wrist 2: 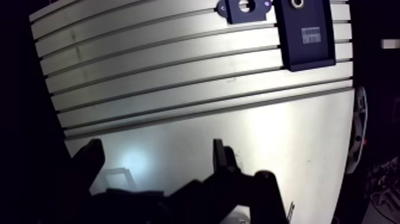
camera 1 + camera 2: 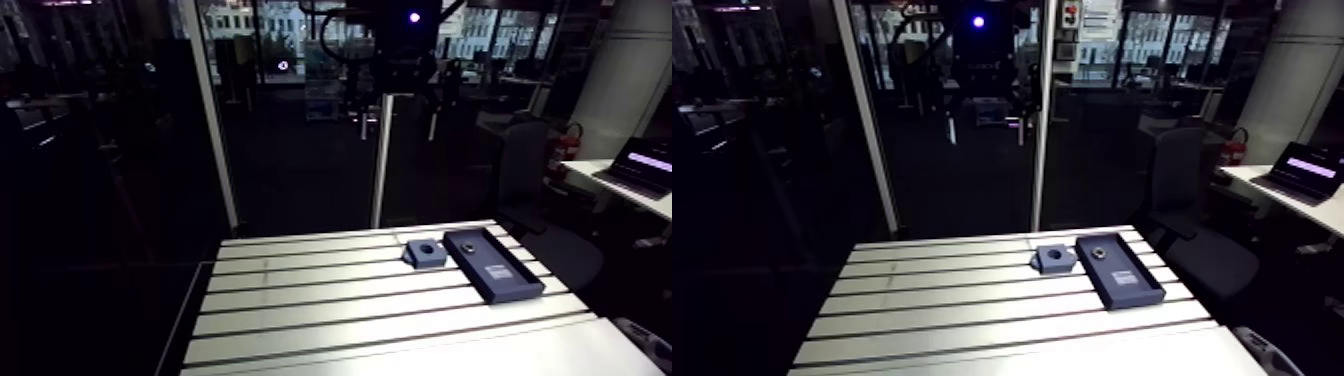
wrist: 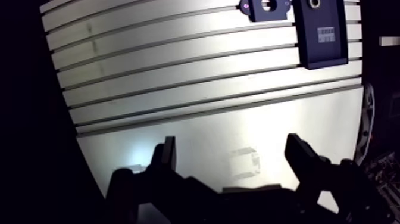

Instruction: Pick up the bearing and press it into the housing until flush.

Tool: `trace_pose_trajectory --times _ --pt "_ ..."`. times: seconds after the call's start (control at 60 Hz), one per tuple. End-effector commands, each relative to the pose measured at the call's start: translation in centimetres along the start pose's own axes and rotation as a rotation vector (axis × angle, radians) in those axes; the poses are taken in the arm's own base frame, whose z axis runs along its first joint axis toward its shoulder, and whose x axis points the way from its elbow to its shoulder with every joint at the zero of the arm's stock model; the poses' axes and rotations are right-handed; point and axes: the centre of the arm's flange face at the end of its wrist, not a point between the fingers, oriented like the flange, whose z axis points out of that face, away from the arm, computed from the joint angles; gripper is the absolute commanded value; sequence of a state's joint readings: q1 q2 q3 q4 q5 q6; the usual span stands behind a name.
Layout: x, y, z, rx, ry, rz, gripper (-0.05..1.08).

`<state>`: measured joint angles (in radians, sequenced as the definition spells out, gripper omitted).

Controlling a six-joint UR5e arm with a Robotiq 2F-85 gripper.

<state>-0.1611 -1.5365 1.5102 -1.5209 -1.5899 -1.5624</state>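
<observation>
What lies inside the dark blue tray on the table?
Inside the tray lie a small dark ring, probably the bearing, at its far end, and a pale label near the middle. Nothing covers them; only the floor under the label is hidden.

Brushed aluminium table (image 2: 330, 320); matt dark-blue tray (image 2: 492, 263).

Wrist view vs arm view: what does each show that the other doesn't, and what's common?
Wrist view only: a close view of the hand, its fingers apart with nothing between them, over the table's smooth near strip.
Arm view only: the housing and the tray whole, plus the table's far edge; the wrist view cuts both off.
Both: the hand, the slotted table, the housing beside the tray, the bearing lying in the tray at the end next to the housing, and a label further along the tray.
</observation>
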Motion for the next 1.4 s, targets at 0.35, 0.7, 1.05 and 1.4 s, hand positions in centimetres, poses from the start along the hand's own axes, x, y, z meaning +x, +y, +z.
trace_pose_trajectory --times 0.35,0.7,1.05,1.4 --pt "0.8 -1.5 -0.5 -0.009 -0.073 -0.105 0.00" --pt "5.6 10.7 2.0 -0.001 -0.028 -0.219 0.01" --pt "10.1 17.7 7.8 -0.013 0.005 -0.281 0.01" --pt "12.4 19.0 10.4 -0.039 0.029 -0.275 0.01"
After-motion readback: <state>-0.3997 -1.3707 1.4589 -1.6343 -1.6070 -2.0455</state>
